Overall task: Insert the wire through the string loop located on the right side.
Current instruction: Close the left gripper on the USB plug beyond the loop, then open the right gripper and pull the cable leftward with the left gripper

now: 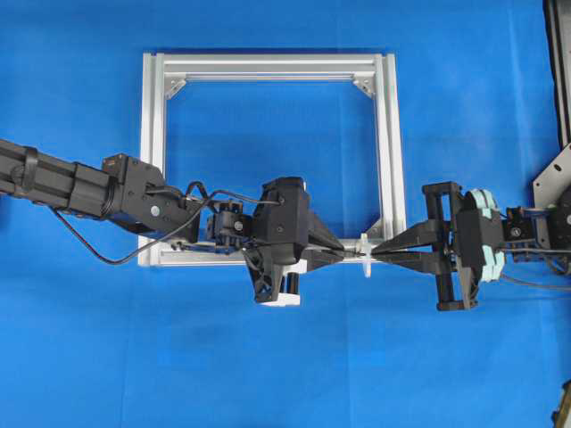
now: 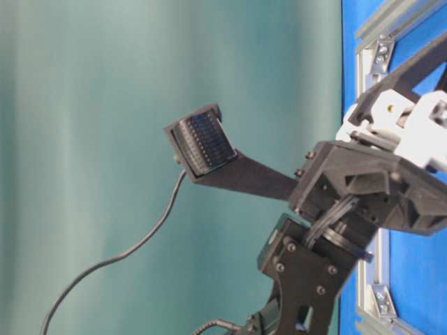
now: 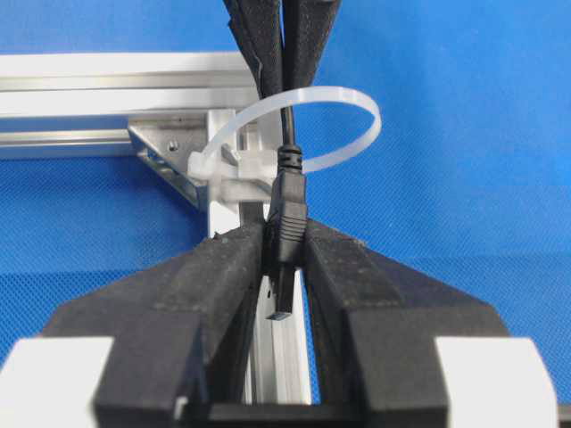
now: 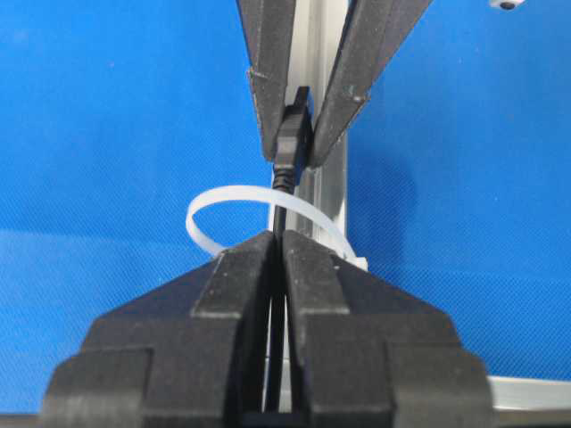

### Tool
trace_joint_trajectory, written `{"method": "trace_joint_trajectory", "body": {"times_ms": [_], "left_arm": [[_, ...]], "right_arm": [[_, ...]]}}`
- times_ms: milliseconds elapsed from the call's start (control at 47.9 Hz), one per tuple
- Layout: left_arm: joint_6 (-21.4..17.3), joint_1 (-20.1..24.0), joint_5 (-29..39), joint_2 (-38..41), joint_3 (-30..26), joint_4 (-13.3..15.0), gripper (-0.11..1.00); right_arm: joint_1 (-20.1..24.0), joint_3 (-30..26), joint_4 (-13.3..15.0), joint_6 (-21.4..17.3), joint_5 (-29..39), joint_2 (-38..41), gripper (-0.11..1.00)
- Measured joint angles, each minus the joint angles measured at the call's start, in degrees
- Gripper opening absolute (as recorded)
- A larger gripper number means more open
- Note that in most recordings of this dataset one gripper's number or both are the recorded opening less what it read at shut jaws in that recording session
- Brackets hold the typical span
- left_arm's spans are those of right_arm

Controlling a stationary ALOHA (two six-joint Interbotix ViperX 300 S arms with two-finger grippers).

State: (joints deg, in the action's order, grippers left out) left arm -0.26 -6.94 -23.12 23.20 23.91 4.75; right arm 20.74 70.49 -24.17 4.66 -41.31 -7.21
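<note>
wire [image 3: 287,134] through string loop [image 3: 357,107]

A thin black wire [image 3: 285,134] is threaded through a whitish translucent loop [image 3: 343,120], its rectangular plug [image 3: 287,223] lying just past the loop.

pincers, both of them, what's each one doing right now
Left pincer: closed on the plug of the wire.
Right pincer: closed on the wire, which runs through the string loop.
</note>
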Motion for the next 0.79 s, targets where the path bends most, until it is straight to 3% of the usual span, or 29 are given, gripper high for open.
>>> {"method": "trace_joint_trajectory", "body": {"times_ms": [146, 229, 313, 521, 584, 793], "left_arm": [[0.00, 0.00, -0.09, 0.00, 0.00, 0.00, 0.09], [0.00, 0.00, -0.09, 0.00, -0.09, -0.09, 0.09], [0.00, 0.00, -0.26, 0.00, -0.09, 0.00, 0.09], [0.00, 0.09, -0.26, 0.00, -0.09, 0.00, 0.09], [0.00, 0.09, -0.35, 0.09, -0.09, 0.00, 0.09], [0.00, 0.09, -0.26, 0.00, -0.09, 0.00, 0.09]], "right_arm": [[-0.35, 0.00, 0.00, 0.18, 1.32, 0.00, 0.00], [-0.35, -0.09, 0.00, 0.18, 1.49, 0.00, 0.07], [-0.35, -0.09, 0.09, 0.18, 1.76, 0.00, 0.23], [-0.35, 0.00, 0.00, 0.18, 1.93, 0.00, 0.84], [-0.35, 0.00, 0.09, 0.26, 1.93, 0.00, 0.95], [-0.35, -0.09, 0.09, 0.97, 2.29, 0.00, 0.94]]}}
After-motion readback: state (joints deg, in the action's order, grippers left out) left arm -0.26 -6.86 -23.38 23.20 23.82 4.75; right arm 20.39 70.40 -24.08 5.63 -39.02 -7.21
